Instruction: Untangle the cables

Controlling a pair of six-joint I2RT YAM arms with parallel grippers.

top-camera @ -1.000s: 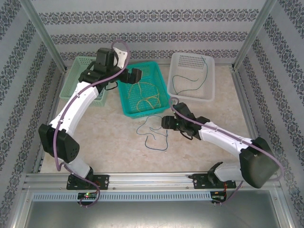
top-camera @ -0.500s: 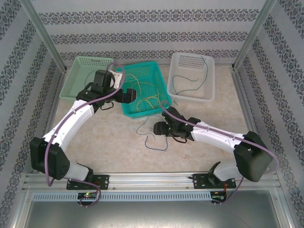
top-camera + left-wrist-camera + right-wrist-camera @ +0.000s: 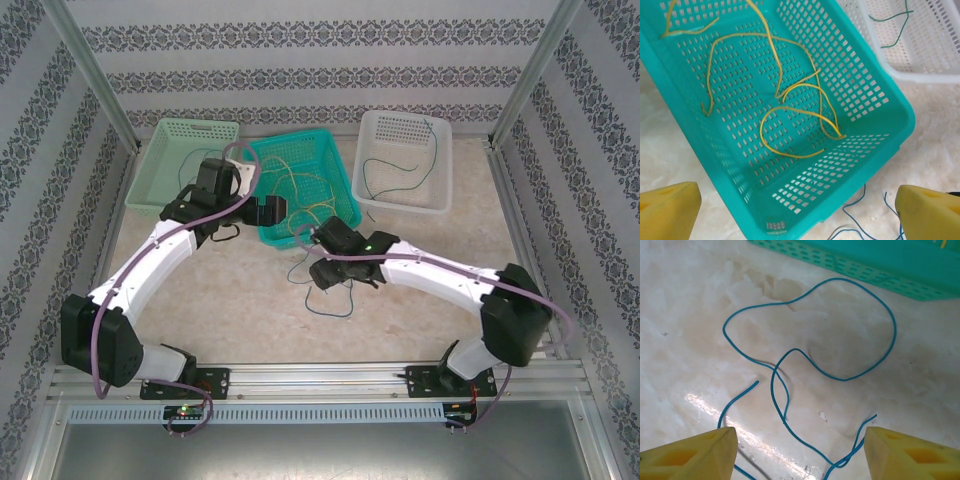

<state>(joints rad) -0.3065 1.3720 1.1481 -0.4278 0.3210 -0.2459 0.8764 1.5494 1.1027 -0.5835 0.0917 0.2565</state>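
Beige stone-look table [image 3: 230, 290], patterned walls [image 3: 300, 40] all round. Top view, left to right:

Pale green basket [image 3: 175, 150] in the upper left, contents can't be made out.

Left gripper [image 3: 272, 210] sits just left of centre, at the near left edge of the teal basket [image 3: 345, 205]. In the left wrist view its yellow fingertips [image 3: 670, 210] are in the bottom corners of the frame, spread wide, with nothing between them. It holds nothing.

Teal basket at upper centre holds the yellow cables [image 3: 761, 131], loose curls crossing each other on the basket floor.

Blue cable [image 3: 892, 335] lies on the table just below the teal basket, at centre frame. It makes one big loop that crosses itself, and its ends trail toward the bottom of the frame.

Right gripper [image 3: 325, 272] is over the blue cable, right of the left gripper. Right wrist view shows its fingertips [image 3: 690, 455] apart at the bottom corners with the cable on the table between and beyond them. No grip on it, nothing held.

White basket [image 3: 400, 205] in the upper right holds one green cable [image 3: 434, 150], curved along its right side and front.
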